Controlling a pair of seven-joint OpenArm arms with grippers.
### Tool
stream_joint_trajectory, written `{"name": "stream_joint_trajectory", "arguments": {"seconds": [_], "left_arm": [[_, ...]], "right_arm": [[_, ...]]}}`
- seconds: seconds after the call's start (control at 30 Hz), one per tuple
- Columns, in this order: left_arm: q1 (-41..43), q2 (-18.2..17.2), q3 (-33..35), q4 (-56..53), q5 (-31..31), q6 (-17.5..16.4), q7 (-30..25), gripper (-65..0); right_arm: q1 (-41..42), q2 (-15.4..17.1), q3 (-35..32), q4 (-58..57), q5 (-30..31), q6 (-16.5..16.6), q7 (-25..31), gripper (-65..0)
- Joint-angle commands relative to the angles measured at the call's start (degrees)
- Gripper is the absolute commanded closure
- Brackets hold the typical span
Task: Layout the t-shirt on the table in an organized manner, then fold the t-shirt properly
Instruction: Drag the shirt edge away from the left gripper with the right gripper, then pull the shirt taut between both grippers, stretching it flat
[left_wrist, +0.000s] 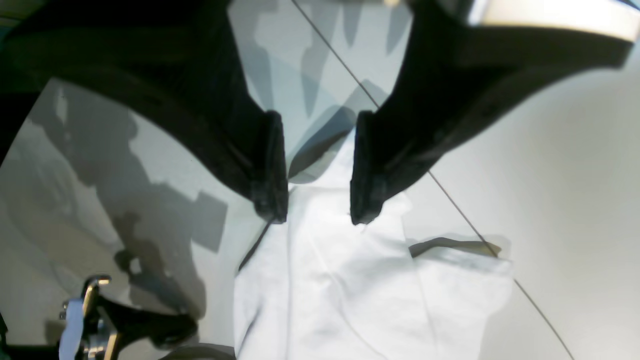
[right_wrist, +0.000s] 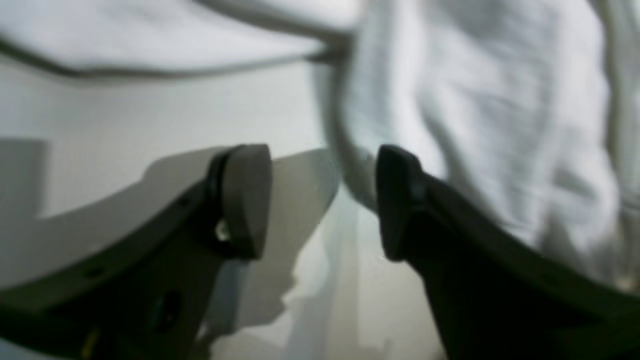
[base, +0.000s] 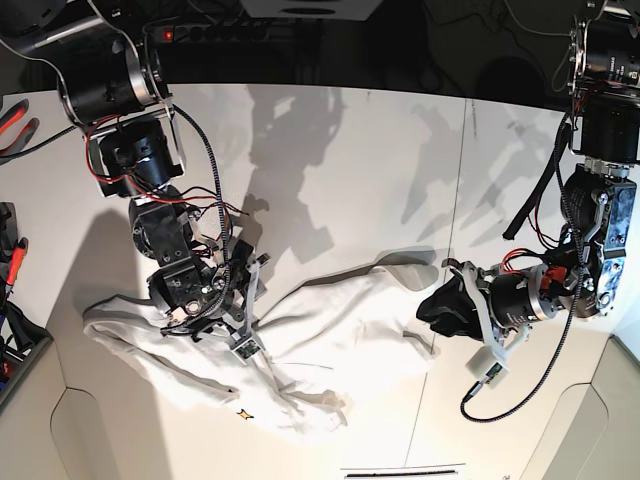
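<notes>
From the left wrist view, the left tool (left_wrist: 318, 170) hangs well above the desk (left_wrist: 560, 190) with its two dark fingers (left_wrist: 270, 165) parted. A strip of the white t-shirt (left_wrist: 350, 290) runs up between them, but neither pad is pressed onto the cloth, so the tool stands open and grips nothing. The shirt spreads wider below the fingers, with a folded flap lifting at its right edge. A thin dark seam line (left_wrist: 455, 205) crosses the desk diagonally and passes under the cloth. A metal clamp part (left_wrist: 85, 320) shows at the lower left corner.

From the right wrist view, which is blurred, the right tool (right_wrist: 325, 200) also has its fingers (right_wrist: 245, 200) spread apart. Bare desk (right_wrist: 150, 110) lies in the gap. The rumpled t-shirt (right_wrist: 500, 125) hangs or lies close beside the right-hand finger; whether it touches that finger I cannot tell. Nothing is clamped between the pads.

From the base view, the t-shirt (base: 330, 340) lies crumpled in a long slanting band across the near middle of the desk (base: 350, 150), plain white side up, with a small yellow mark near its lower edge. The right tool (base: 243, 325), on this view's left, sits over the left part of the cloth. The left tool (base: 432, 305), on this view's right, points at the shirt's right end. Red-handled pliers (base: 14, 118) lie at the far left edge.
</notes>
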Motion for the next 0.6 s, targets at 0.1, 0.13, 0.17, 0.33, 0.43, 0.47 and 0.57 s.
{"name": "stream_joint_trajectory", "arguments": {"seconds": [0.1,0.13,0.17,0.33,0.43,0.47,0.57], "left_arm": [[-1.53,-0.61,-0.37,0.76,-1.09,-0.32,-1.22,-24.9],[-1.53,-0.61,-0.37,0.76,-1.16,-0.32,-1.22,-24.9],[-1.53,-0.61,-0.37,0.76,-1.49,-0.32,-1.22,-24.9],[-1.53,-0.61,-0.37,0.76,-2.56,-0.32,-1.22,-24.9],[-1.53,-0.61,-0.37,0.76,-2.56,-0.32,-1.18,-24.9],[-1.53,-0.61,-0.37,0.76,-2.56,-0.32,-1.11,-24.9],[-1.51,-0.61,-0.37,0.76,-2.62,-0.32,-0.31,-24.9]], "right_arm": [[1.77,-0.17,0.07,1.05,-3.58,-3.32,0.85,-33.5],[1.75,-0.17,0.07,1.05,-3.52,-3.28,0.85,-33.5],[1.73,-0.17,0.07,1.05,-3.50,-3.26,0.87,-33.5],[1.73,0.07,0.07,1.03,-3.54,-3.69,2.14,-33.5],[1.73,0.15,0.07,1.03,-3.76,-5.92,3.13,-33.4],[1.73,0.13,0.07,0.94,-3.78,-6.16,3.58,-33.4],[1.75,0.15,0.07,0.04,-4.26,-6.32,4.33,-33.3]]}}
